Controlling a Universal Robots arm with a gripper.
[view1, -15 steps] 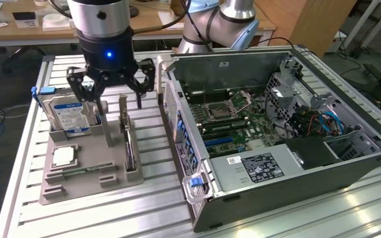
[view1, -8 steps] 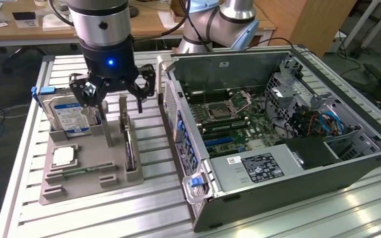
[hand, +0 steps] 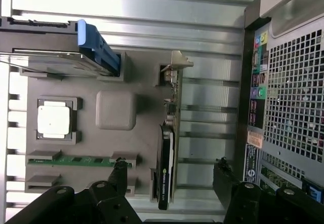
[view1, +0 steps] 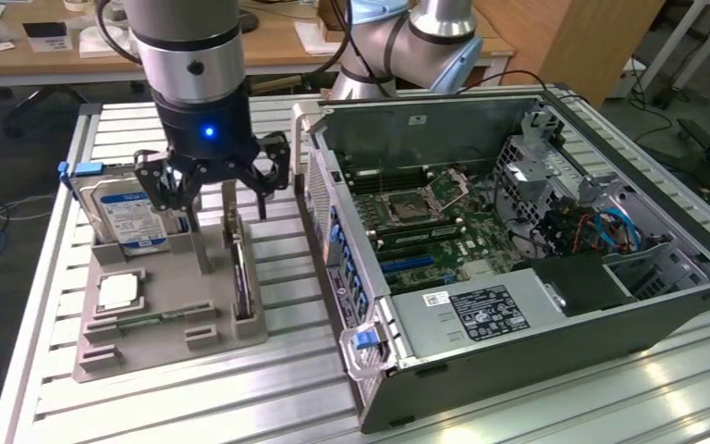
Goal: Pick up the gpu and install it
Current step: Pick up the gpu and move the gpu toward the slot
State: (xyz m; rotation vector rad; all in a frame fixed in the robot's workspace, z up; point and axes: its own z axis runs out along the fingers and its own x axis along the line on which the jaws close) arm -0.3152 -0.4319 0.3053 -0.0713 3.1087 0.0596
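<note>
Gripper (view1: 217, 205) wide open, holding nothing, poised directly above the gpu (hand: 166, 169), which stands on edge in the grey holder (hand: 83, 138) beside the open computer case (view1: 651, 314)

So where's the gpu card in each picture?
Exterior view: the gpu stands on edge in the grey holder, on the side facing the computer case, under the open gripper.
Wrist view: the gpu stands along the holder's edge nearest the case.
Shared landmark: the grey holder.
</note>
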